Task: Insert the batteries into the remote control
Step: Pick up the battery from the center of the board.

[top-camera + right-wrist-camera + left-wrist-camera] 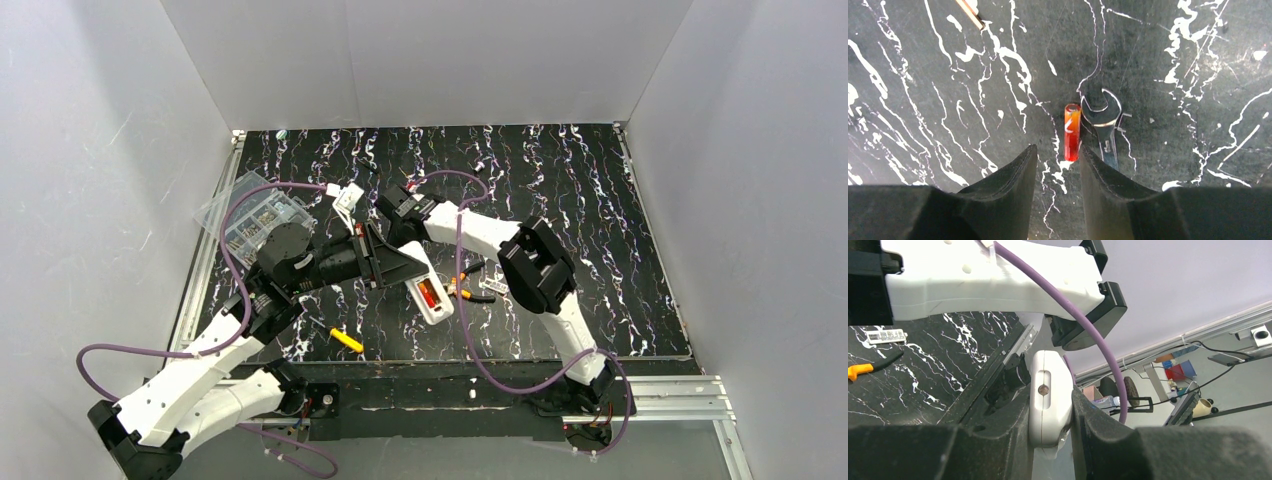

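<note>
Our left fingers (1108,445) are clenched on the remote control (1050,390), steadying it with its recess turned up and one battery (430,293) lying inside, so the next can drop in. Our right fingers (1003,195) hang released over the second battery (1072,131), which lies on the bench (948,75) just beside a wrench (1105,125), seemingly lined up to straddle it.

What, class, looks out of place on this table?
One battery lies loose on the table, right beside the open head of a spanner, not in the remote that the left hand holds. It sits off-centre before the open right hand.
</note>
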Robot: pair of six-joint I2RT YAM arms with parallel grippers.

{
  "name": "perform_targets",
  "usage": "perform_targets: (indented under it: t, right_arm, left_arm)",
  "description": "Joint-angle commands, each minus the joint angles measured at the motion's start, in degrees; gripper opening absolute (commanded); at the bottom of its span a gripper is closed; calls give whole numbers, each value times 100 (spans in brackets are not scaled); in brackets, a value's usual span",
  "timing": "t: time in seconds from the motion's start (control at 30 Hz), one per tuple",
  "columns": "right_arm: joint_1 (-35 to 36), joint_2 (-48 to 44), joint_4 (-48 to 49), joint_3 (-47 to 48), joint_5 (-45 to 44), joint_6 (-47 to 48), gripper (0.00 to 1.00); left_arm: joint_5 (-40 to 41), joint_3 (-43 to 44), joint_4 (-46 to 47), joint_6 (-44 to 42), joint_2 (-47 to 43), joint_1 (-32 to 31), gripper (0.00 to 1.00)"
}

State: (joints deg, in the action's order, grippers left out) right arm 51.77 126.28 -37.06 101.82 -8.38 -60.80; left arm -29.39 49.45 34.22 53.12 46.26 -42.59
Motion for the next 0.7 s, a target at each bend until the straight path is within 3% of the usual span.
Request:
perform_targets:
  t: [0.0, 0.23, 0.43, 0.67]
  right_arm:
    - [5, 241, -325, 426, -386, 53, 44]
    - [51, 588, -696, 646, -720, 255, 40]
    - [181, 783, -873, 825, -992, 662, 25]
    - [426, 1034, -1122, 1188, -1357, 1323, 24]
  left_arm:
    - [-98, 25, 397, -38, -182, 13, 0]
    - [-63, -7, 419, -41, -194, 9, 0]
    - [-34, -22, 385, -56, -229, 13, 0]
    - [8, -34, 391, -57, -198, 9, 0]
